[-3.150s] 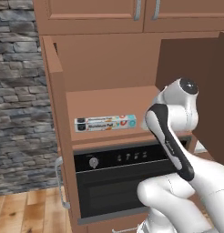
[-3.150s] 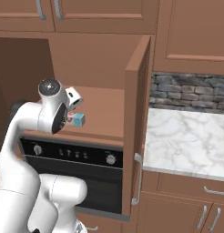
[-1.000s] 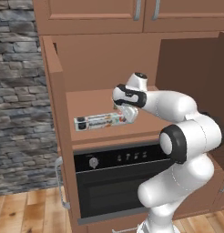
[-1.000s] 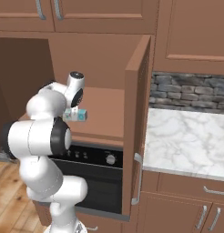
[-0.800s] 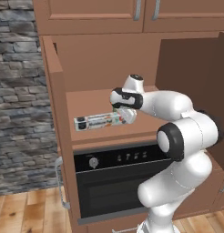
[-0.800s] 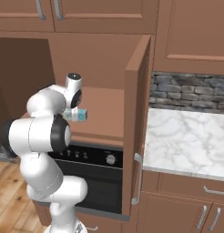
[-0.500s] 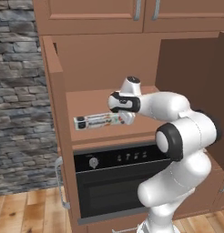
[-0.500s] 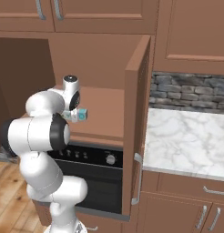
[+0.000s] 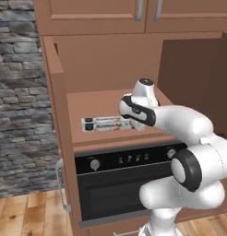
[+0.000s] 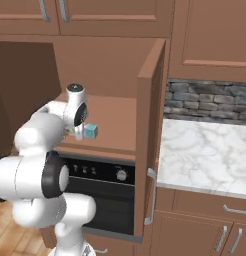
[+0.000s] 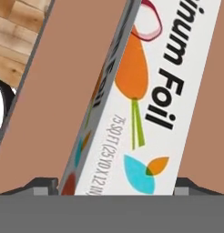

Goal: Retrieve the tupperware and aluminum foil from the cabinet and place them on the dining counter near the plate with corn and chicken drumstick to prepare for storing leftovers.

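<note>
The end effector [image 11: 114,185] stands with its jaws wide, one dark fingertip [image 11: 43,184] at each side of the aluminum foil [image 11: 145,98], which runs from bottom centre to the upper right of the hand view; whether the fingertips touch the carton cannot be told. In the centre of the left base view the aluminum foil [image 9: 107,123] lies flat near the front edge of the open cabinet's brown shelf [image 9: 94,103], directly above the black oven [image 9: 120,177]. At right in the right base view, a white marble counter [image 10: 207,155] sits beyond the open cabinet door [image 10: 149,120].

Brown cabinets [image 9: 97,16], black oven [image 9: 120,184], stone wall [image 9: 18,115], wood floor [image 9: 27,216].
</note>
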{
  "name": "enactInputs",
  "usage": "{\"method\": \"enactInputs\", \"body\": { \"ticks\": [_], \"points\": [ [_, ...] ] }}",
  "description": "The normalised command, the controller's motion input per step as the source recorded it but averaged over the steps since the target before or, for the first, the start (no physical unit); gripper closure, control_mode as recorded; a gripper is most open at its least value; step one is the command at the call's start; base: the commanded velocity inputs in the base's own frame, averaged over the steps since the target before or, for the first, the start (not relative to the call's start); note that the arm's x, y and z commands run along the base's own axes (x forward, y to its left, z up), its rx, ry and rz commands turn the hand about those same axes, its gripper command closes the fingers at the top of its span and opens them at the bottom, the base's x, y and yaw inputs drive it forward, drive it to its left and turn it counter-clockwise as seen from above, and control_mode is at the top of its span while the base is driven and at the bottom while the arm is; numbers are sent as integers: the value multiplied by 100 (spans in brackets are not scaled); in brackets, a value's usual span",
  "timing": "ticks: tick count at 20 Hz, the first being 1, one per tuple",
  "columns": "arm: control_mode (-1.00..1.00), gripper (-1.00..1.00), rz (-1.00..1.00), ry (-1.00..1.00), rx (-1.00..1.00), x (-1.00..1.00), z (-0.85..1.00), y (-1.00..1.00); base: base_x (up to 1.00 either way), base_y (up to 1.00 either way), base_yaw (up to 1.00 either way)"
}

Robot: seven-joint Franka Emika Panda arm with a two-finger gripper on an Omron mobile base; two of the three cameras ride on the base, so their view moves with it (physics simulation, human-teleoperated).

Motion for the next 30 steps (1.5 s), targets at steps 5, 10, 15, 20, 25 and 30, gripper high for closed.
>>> {"method": "enactInputs", "body": {
  "ticks": [5, 10, 15, 20, 25, 30],
  "points": [
    [-100, 100, -18, -2, 6, -100, 74, -52, 0, 0, 0],
    [-100, 100, -31, 1, 1, -100, 39, -46, 0, 0, 0],
    [-100, 100, -32, 4, 0, -100, 45, -36, 0, 0, 0],
    [-100, 100, -22, 0, 0, -100, 62, -10, 0, 0, 0],
    [100, 100, -9, 0, 0, -76, 62, 0, -18, 0, -1],
    [100, 100, 0, 0, 0, 0, 0, 0, -99, 5, -3]
  ]
}}
